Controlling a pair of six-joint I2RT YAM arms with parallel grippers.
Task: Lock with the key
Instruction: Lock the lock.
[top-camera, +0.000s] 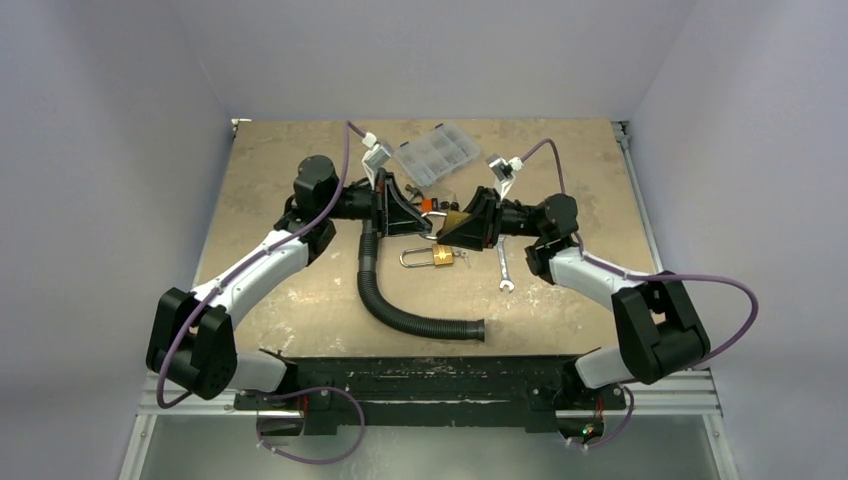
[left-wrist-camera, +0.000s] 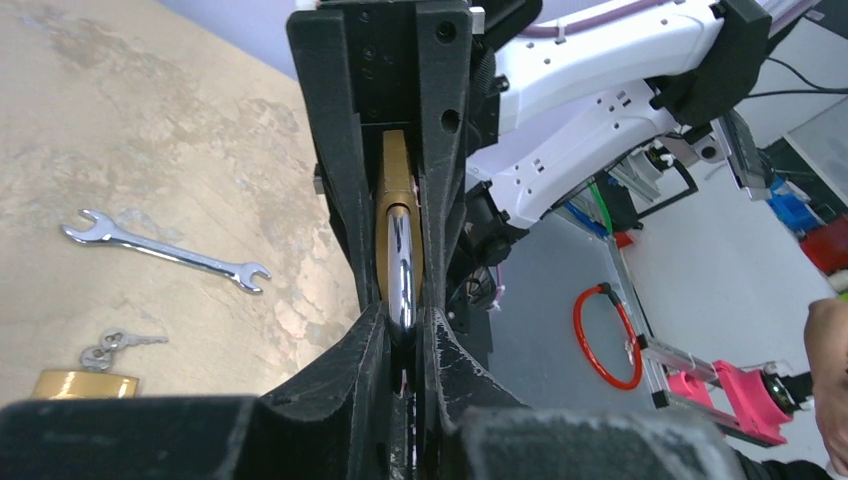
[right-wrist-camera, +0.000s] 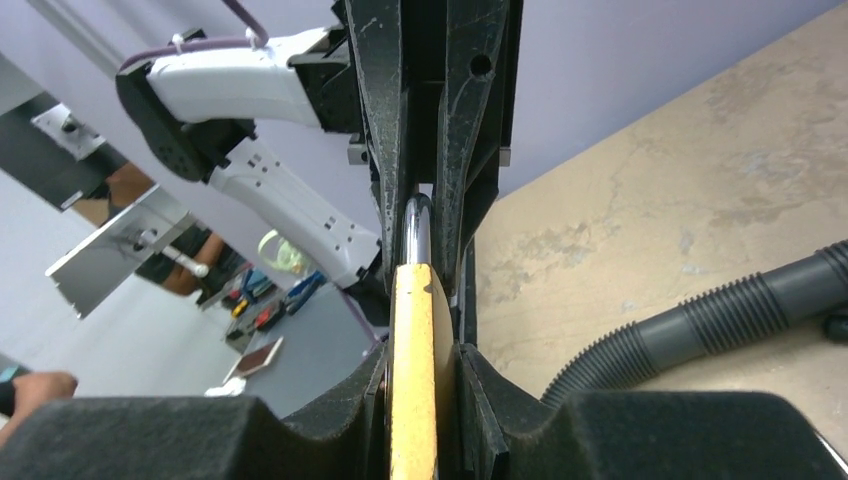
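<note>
1. Brass padlock with a chrome shackle (left-wrist-camera: 398, 215) hangs in the air between the two arms, above the middle of the tan table (top-camera: 280, 170).
2. The left gripper (left-wrist-camera: 405, 335) is clenched on the shackle's bend, so that end is pinned.
3. The right gripper (right-wrist-camera: 424, 358) is clamped on the flat brass body from the opposite side. Whether the shackle is pushed home into the body is hidden by the fingers.
4. On the table below, from the left, lie a black corrugated hose (top-camera: 400, 315), a second brass padlock (top-camera: 438, 258) and a ring of small silver keys (top-camera: 461, 254) just beside it. I cannot tell whether a key sits in its keyhole.
5. A silver open-ended wrench (top-camera: 503, 268) lies further right, apart from the keys.
6. Risk: neither arm has a key and both are occupied. I judge that one must let go to fetch it, and the padlock may then swing or twist in the single remaining grip.
7. If the arms pull or rotate unevenly, the body could slip between the pads and drop.
</note>
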